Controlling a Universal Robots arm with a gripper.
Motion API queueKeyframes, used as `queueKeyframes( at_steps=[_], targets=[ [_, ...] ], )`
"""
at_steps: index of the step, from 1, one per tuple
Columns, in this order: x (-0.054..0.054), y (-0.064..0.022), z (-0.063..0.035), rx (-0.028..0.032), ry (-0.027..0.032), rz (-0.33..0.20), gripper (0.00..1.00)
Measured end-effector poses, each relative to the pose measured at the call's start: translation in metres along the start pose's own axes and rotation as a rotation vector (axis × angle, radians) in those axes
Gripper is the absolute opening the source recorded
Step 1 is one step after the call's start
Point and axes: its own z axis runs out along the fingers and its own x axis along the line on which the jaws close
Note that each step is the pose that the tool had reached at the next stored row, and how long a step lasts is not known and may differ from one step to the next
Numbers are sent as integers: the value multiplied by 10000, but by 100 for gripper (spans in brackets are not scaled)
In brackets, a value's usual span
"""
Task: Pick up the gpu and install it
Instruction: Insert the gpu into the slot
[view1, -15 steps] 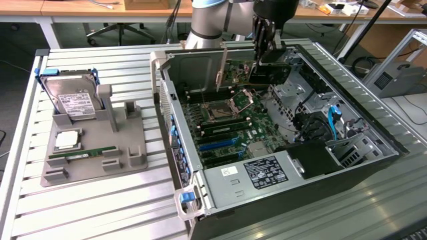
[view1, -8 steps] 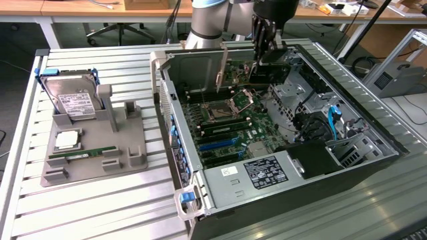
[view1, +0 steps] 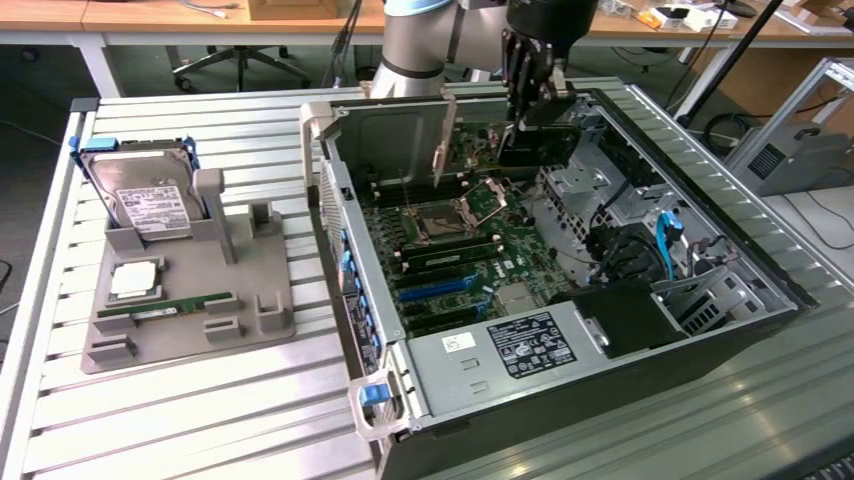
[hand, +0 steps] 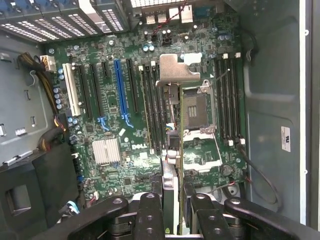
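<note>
**A:** Wrist view first. What do we have between the fingers?

**B:** We see the gripper (hand: 177, 202) clamped on the gpu (hand: 170, 175), one finger pressed to each face. The card shows edge-on and runs straight out ahead of the fingers, with its silver bracket (hand: 175, 70) at the far end.

**A:** So where does it hang over the motherboard (hand: 115, 165)?

**B:** Directly below the hand we find the strip between the dark memory slots (hand: 152, 110) and the open processor socket (hand: 200, 120). The blue slot (hand: 120, 90) lies off to one side of the hand, beyond those memory slots.

**A:** And the card's long axis?

**B:** We read it as parallel to the blue slot. The two lines run the same way but do not coincide. In our judgement the offset that counts is sideways, across the card's faces, not a twist.

**A:** Does the exterior view agree?

**B:** There the hand reaches down into the open computer case (view1: 320, 130) near its far end. The card hangs under the fingertips and looks to be above the board, not seated. We cannot tell the exact gap beneath it.
</note>
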Motion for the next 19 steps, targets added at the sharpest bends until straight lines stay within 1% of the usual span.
queueKeyframes(
  at_steps=[19],
  targets=[
    [7,-1,0,0,-62,-666,27]
  ],
)
